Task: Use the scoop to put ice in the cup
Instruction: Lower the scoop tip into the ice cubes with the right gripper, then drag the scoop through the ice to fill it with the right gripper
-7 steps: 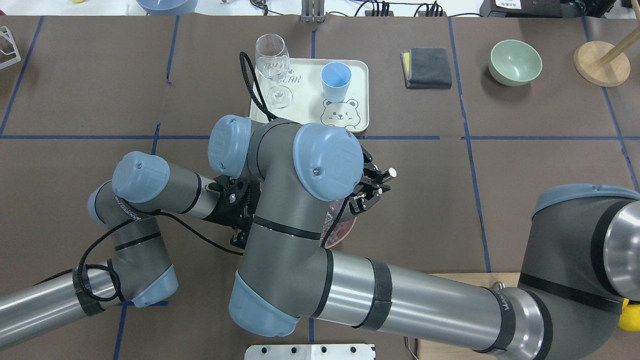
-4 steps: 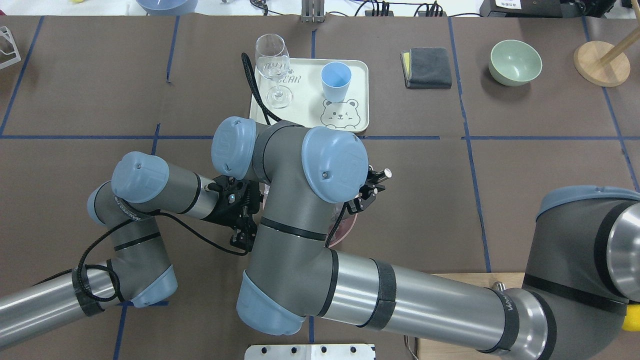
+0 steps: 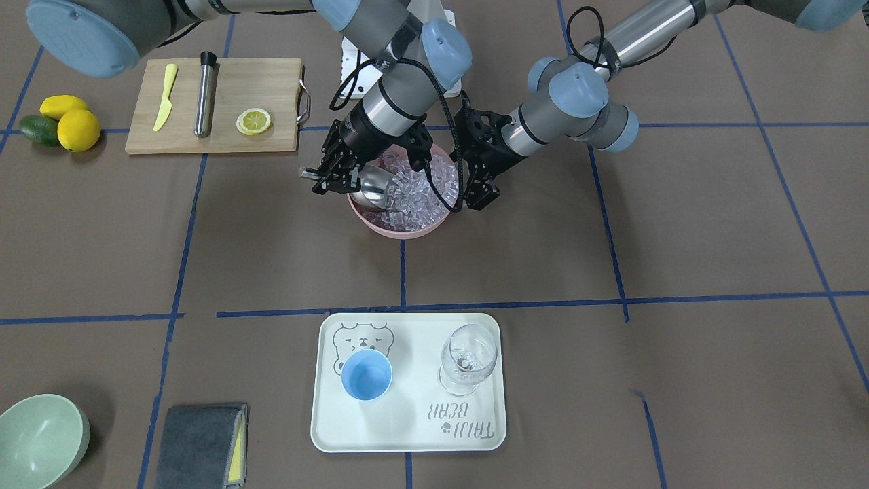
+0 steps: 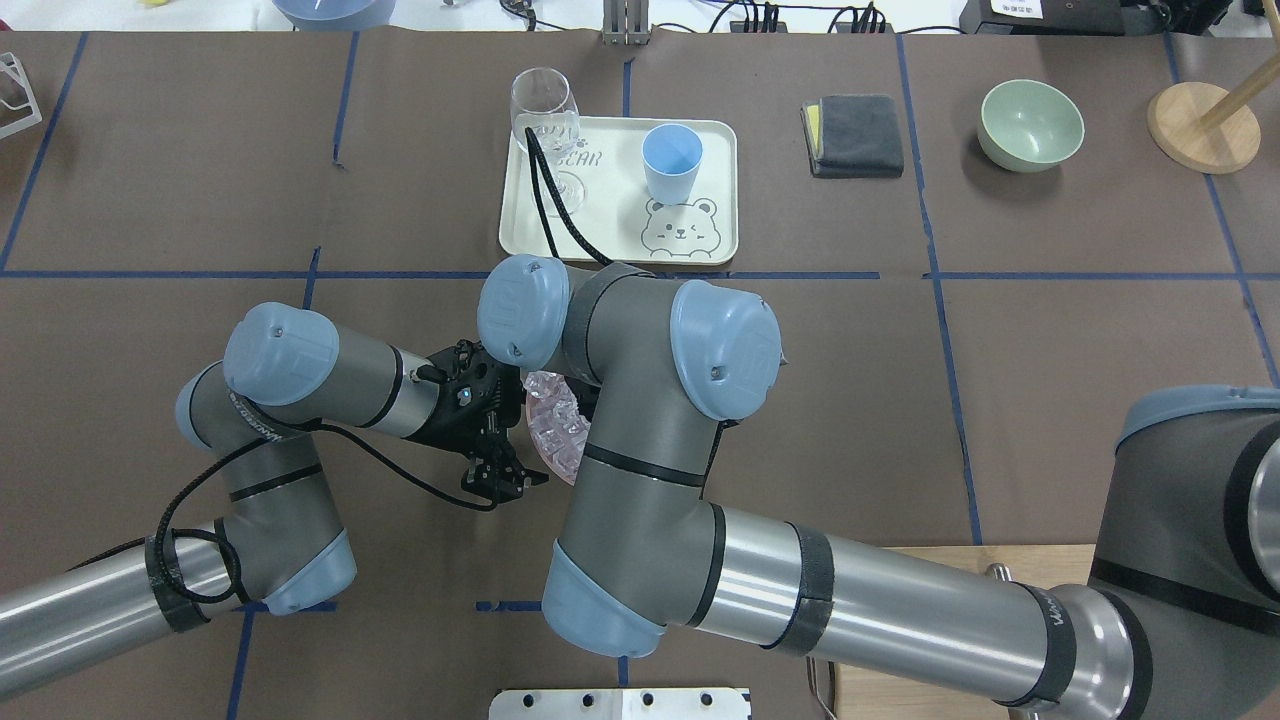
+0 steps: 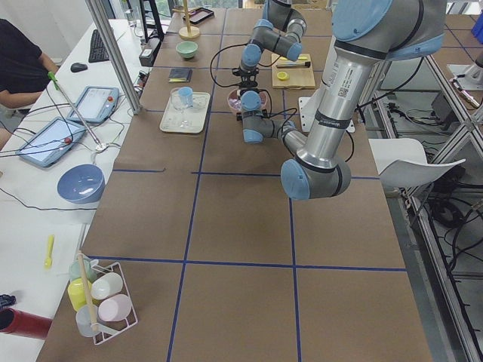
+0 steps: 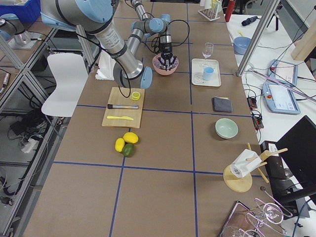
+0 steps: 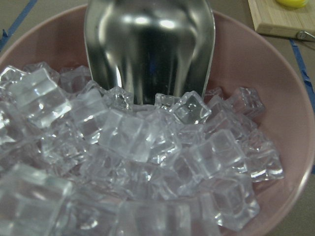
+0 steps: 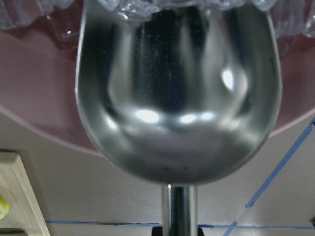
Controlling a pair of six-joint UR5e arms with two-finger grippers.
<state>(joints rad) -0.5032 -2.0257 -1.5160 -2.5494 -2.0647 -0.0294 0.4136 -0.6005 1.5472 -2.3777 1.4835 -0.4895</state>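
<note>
Right gripper (image 3: pixel 334 182): its two black fingers are closed tight on the thin rod handle of the scoop, with the rod's end poking out behind them.
Scoop (image 3: pixel 375 190): a shiny stainless-steel scoop with a rounded open trough. It reaches forward from the right gripper's fingertips and tilts down over the near rim of the bowl. In the right wrist view, its front lip sits among the cubes.
Ice (image 7: pixel 147 162): many small, clear, glassy cubes heaped just ahead of the scoop's lip. The nearest cubes touch the lip.
Bowl (image 3: pixel 400 231): a round pale-pink plastic bowl directly under the scoop that holds all the ice.
Left gripper (image 3: pixel 476 195): it hangs at the bowl's rim on the side opposite the right gripper, with its fingers pointing down just beside the rim. The fingers are spread wide open; the pictures do not show whether they touch the bowl.
Cup (image 3: pixel 366 375): a small round light-blue plastic cup standing upright, well beyond the bowl from both grippers and away from the robot's base.
Tray (image 3: pixel 407 435): a cream rectangular tray with a bear drawing, which carries the cup.
Wine glass (image 3: pixel 467 356): a clear stemmed glass standing upright on the same tray beside the cup, on the left gripper's side.
Chopping board (image 3: pixel 271 81): a wooden board behind and outward of the right gripper, towards the robot.
</note>
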